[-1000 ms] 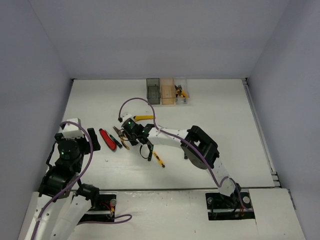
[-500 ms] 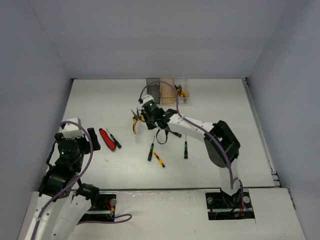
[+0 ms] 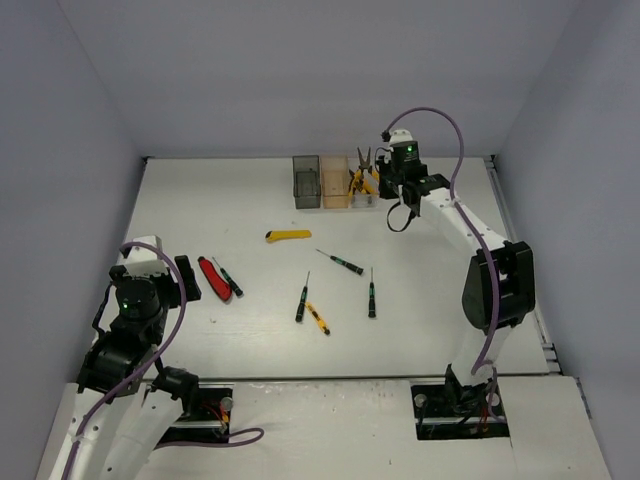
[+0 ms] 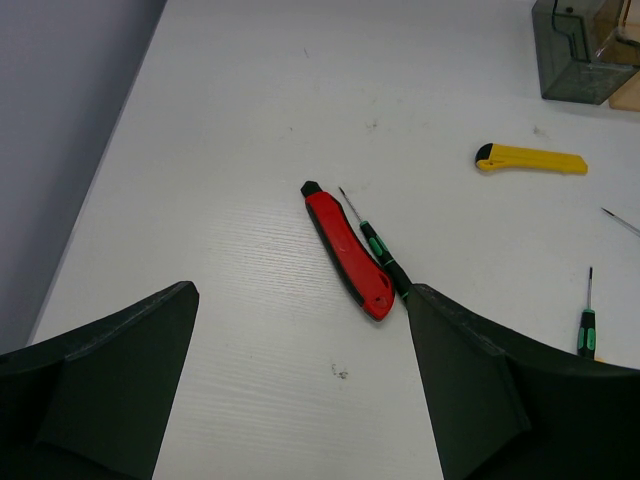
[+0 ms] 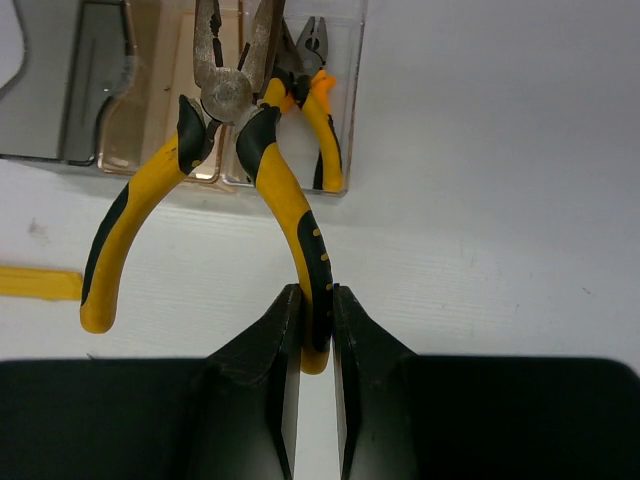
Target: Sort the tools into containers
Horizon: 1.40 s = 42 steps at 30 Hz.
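Right gripper (image 5: pixel 315 300), clamped on one handle, hangs the pliers (image 5: pixel 228 97) at the clear bin (image 5: pixel 347 60), presumably to join the pair (image 5: pixel 322 110) inside; left gripper (image 4: pixel 300 295) idle, jaws apart.

From my station I saw a lab test cell: a white tabletop (image 3: pixel 200 200) boxed on three sides by plain pale grey walls (image 3: pixel 300 80).

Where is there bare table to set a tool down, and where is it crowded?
Bare: far-left table, bordered by the grey bin, the utility knife and the red cutter; and the patch between the rightmost screwdriver and the right arm. Crowded: the centre screwdrivers, and the clear bin, where the right gripper holds pliers.
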Available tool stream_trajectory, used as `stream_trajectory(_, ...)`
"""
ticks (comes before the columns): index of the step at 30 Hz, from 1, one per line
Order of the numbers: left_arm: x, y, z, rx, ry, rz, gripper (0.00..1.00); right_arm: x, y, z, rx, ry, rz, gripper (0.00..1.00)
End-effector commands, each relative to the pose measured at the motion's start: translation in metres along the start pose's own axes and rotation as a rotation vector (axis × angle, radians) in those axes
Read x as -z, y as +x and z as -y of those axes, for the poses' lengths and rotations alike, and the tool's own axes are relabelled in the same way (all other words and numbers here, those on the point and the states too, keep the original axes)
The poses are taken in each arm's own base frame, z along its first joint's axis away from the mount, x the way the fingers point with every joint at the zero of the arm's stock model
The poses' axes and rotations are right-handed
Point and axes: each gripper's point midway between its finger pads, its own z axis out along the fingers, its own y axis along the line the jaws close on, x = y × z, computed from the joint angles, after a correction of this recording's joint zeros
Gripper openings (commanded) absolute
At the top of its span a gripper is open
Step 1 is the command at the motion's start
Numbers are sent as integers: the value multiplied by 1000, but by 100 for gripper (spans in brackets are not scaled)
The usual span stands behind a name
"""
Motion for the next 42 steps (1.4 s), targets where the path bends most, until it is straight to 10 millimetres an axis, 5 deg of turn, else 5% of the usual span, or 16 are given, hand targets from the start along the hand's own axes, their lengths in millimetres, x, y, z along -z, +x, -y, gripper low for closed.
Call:
stream_trajectory(1, -1, -16, 3, 8, 6, 35, 82, -10, -46, -5, 26, -75, 108, 0)
stream_trajectory(15, -2, -15, 4, 9, 10, 30, 82, -63, -29, 15, 21, -14, 46, 0)
stream_trajectory(42, -4, -12, 5, 4, 12, 17, 82, -87, -28, 22, -36, -7, 23, 10)
